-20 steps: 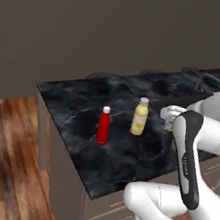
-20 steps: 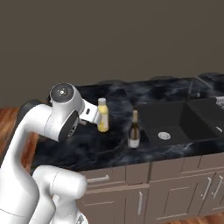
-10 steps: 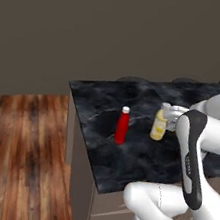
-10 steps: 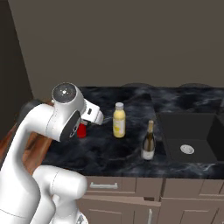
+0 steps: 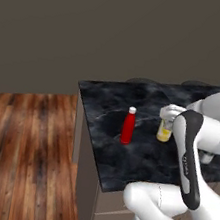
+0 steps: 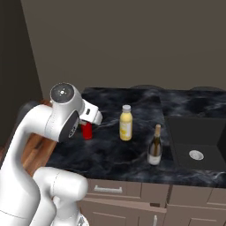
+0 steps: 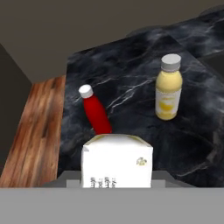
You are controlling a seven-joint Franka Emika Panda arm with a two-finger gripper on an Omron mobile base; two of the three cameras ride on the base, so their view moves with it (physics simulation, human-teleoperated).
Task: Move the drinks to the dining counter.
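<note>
In the hand view my gripper [image 7: 117, 177] is shut on a small white carton [image 7: 117, 161], which hides the fingertips. It hangs over the near edge of a black marble worktop [image 6: 132, 159]. On that worktop stand a red bottle [image 7: 96, 113] [image 5: 128, 126] [image 6: 87, 130] with a white cap, a yellow juice bottle [image 7: 167, 89] [image 6: 126, 123] [image 5: 164, 132] and, further right, a dark wine bottle [image 6: 155, 145]. My arm partly covers the juice bottle in the left base view. The dining counter is this worktop.
Handled drawers [image 6: 108, 189] run under the worktop, and a black sink [image 6: 196, 143] is sunk into its right part. Wooden floor [image 5: 23, 158] lies beyond the worktop's left corner. A dark wall stands behind it.
Both base views have shifted, so the worktop and bottles slide right in them: the base has moved. The bottles stand as before. The arm keeps its pose.
</note>
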